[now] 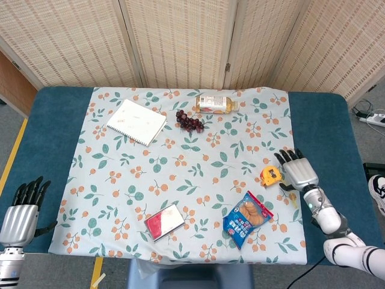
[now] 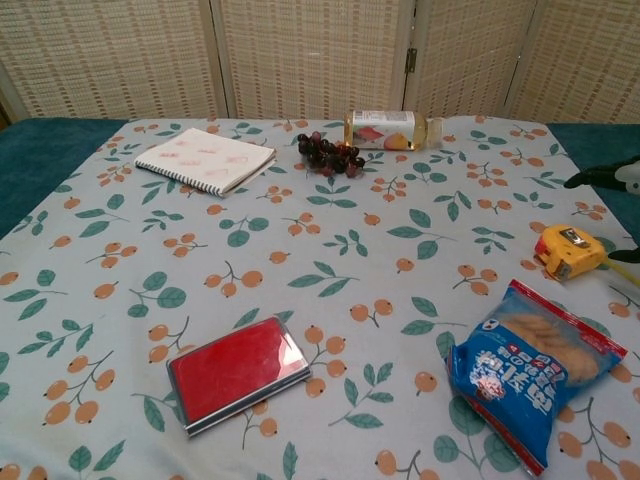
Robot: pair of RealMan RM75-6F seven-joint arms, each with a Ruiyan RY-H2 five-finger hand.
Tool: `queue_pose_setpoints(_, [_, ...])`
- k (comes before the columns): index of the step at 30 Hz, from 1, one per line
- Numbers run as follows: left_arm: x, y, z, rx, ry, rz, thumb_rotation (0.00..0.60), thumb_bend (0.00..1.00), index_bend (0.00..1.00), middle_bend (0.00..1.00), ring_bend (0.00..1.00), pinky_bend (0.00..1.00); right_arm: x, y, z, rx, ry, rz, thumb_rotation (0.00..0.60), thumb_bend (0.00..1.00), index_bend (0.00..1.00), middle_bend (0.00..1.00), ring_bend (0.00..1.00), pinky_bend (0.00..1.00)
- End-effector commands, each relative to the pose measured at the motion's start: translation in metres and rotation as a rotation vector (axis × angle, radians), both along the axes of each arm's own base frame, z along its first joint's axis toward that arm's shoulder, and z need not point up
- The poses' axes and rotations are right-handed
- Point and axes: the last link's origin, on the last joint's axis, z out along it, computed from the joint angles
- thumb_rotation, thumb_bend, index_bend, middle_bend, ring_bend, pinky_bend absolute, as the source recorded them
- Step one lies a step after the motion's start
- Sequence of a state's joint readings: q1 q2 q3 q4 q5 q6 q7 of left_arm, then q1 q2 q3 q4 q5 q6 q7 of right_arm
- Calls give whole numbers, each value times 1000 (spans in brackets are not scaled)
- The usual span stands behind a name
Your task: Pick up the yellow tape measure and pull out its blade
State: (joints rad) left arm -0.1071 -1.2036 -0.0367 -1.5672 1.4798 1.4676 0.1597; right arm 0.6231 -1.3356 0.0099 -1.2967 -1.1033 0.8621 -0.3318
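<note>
Yellow tape measure lies on floral cloth near right edge, unheld, just far-right of blue snack bag. Short length of yellow blade shows to its right in chest view. Right hand just right of tape measure, apart from it, fingers spread, holding nothing. Left hand at near-left table corner, well apart, fingers straight and slightly parted, holding nothing. Red case near centre. Notebook, grapes, bottle along far side.
</note>
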Motion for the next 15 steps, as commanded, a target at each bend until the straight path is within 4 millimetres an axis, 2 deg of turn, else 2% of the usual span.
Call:
queue_pose_setpoints(1, [-1,0,1,1,0,3,600,186,43,9,24,0,2,-5,-12,16,5,6,460,329,0,71,69,0])
queue_pose_setpoints(11, [-2,0,-1,-3,-5,4,600,186,43,9,24,0,20,-23,-32,-2,-22,17,459,330,0,94,80,0])
queue_pose_setpoints(15, [-3,-2,0,-1,-8,8,600,186,42,9,24,0,19,-22,-33,17,-12,2,457,328,0,134,98,0])
